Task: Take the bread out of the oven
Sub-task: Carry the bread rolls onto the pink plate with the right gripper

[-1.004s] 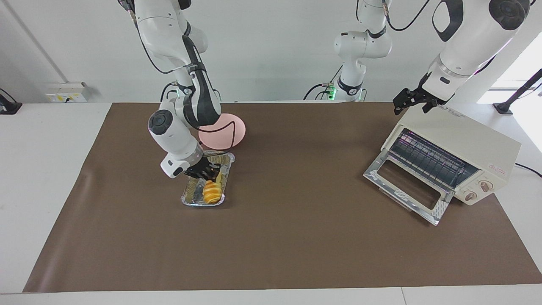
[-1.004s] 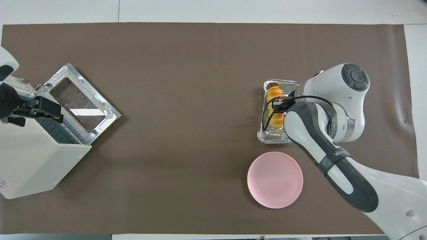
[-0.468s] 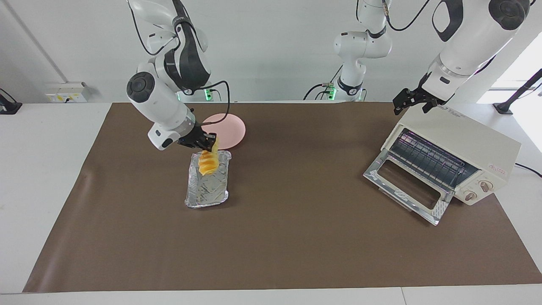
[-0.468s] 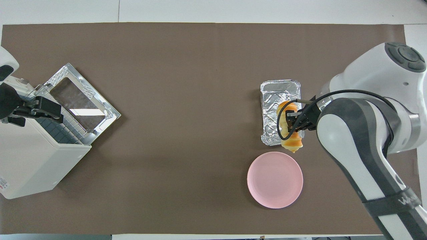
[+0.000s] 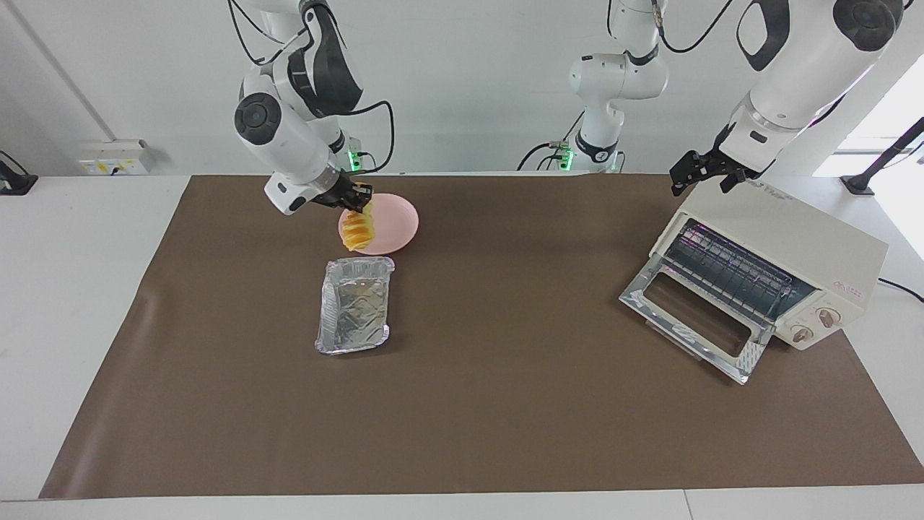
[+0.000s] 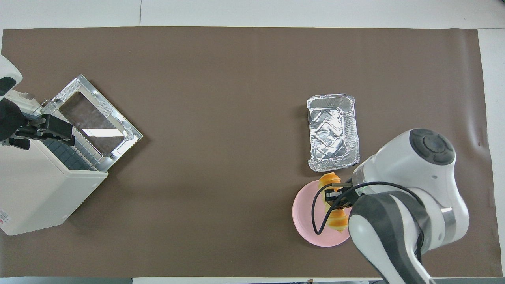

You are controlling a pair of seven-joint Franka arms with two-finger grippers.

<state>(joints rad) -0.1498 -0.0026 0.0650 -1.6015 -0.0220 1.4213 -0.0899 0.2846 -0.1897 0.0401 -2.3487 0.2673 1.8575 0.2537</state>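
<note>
The bread (image 5: pixel 359 231), a golden ridged roll, hangs from my right gripper (image 5: pixel 356 200), which is shut on its middle and holds it over the pink plate (image 5: pixel 398 222). In the overhead view the bread (image 6: pixel 334 220) and right gripper (image 6: pixel 336 198) lie over the plate (image 6: pixel 307 223). The cream-white oven (image 5: pixel 783 242) stands at the left arm's end of the table with its glass door (image 5: pixel 689 318) dropped open and its wire rack bare. My left gripper (image 5: pixel 704 173) waits at the oven's top edge; it also shows in the overhead view (image 6: pixel 51 128) over the oven (image 6: pixel 35 189).
The empty silver foil tray (image 5: pixel 354 307) lies on the brown mat just farther from the robots than the plate; in the overhead view the tray (image 6: pixel 332 132) is beside the right arm's wrist. The open oven door (image 6: pixel 94 114) juts out over the mat.
My right gripper lifted the bread out of the foil tray and carried it toward the robots until it was over the pink plate. The tray is now empty. The left arm has not moved.
</note>
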